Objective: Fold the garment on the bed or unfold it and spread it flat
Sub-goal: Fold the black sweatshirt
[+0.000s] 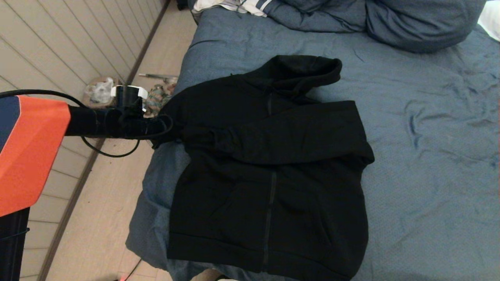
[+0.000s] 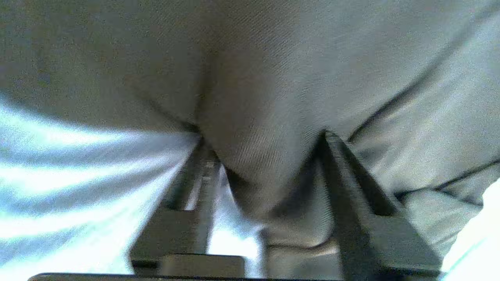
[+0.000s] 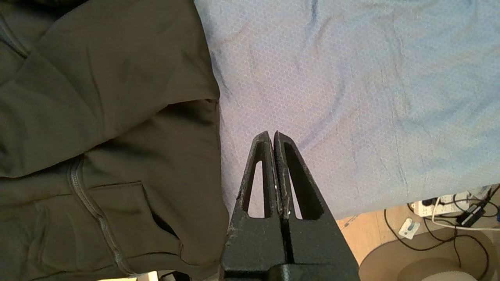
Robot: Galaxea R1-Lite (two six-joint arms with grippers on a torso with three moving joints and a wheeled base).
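The garment (image 1: pixel 269 168) is the landmark here: a black hooded sweatshirt lying zipper-up across the near corner of the bed (image 1: pixel 429 156), its ribbed hem nearest the robot and reaching the bed's edge. Just off the garment's right side, over bare blue bedding, the right gripper (image 3: pixel 272 136) hangs idle with its fingers pressed together on nothing.

At the garment's left shoulder the left gripper (image 1: pixel 162 125) is the one at work. In its wrist view a bulge of dark cloth sits between its two fingers (image 2: pixel 351 171), which stand partway apart around it — grasping the garment at that edge, it seems, though how firm the pinch is cannot be told.

The step in hand looks like a fold: one sleeve already lies crosswise over the chest, and the left side is being taken up. The next move likely calls for a secure pinch, then a lift and carry toward the zipper line, low enough that the thick fabric does not drag the rest askew.

Farther off, the hood (image 1: pixel 304 72) lies bunched beyond the collar — past it, blue pillows (image 1: pixel 422 23) and a white striped cloth (image 1: pixel 234 6) sit at the head of the bed.
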